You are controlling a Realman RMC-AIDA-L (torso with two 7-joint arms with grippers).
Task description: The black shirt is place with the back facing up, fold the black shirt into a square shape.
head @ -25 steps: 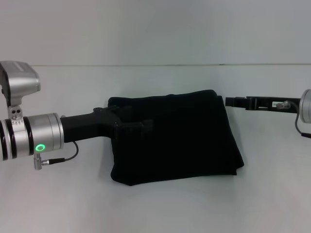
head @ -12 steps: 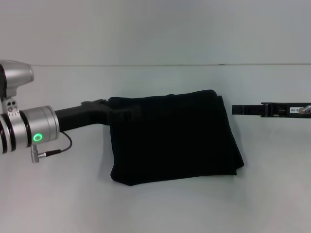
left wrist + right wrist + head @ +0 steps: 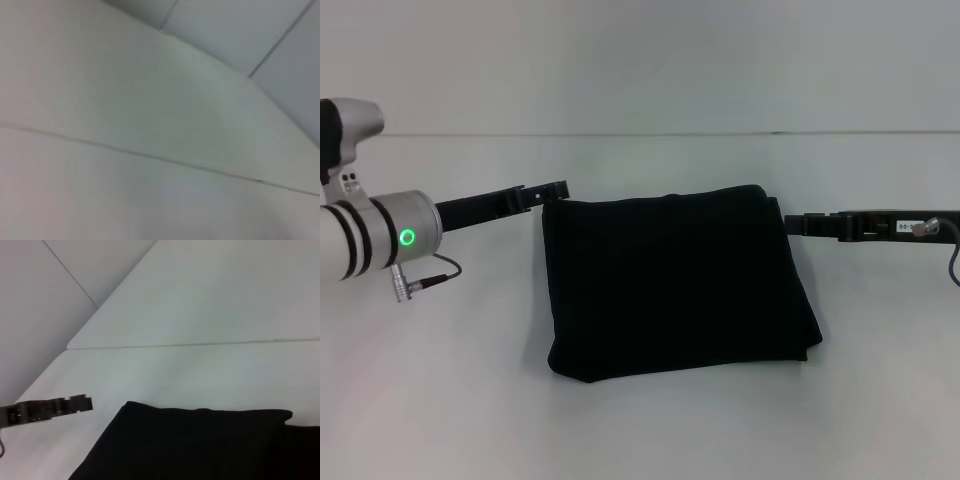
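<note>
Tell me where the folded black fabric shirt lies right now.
In the head view the plain black fabric shirt lies folded into a rough square at the middle of the white table, between the left gripper and the right gripper near its far corners.

No text, brand or number can be read clearly anywhere. The right gripper (image 3: 798,222) carries a small white label (image 3: 901,226) on its side, with dark marks too small to make out clearly. The left arm's silver cuff (image 3: 395,235) shows a lit green ring (image 3: 408,238), a light and not a character. The shirt (image 3: 675,285) is plain black with no print or tag showing, and the table (image 3: 650,420) bears no marking. The left wrist view shows only bare pale surfaces; the right wrist view shows the shirt and the left gripper (image 3: 85,403), neither with writing.
</note>
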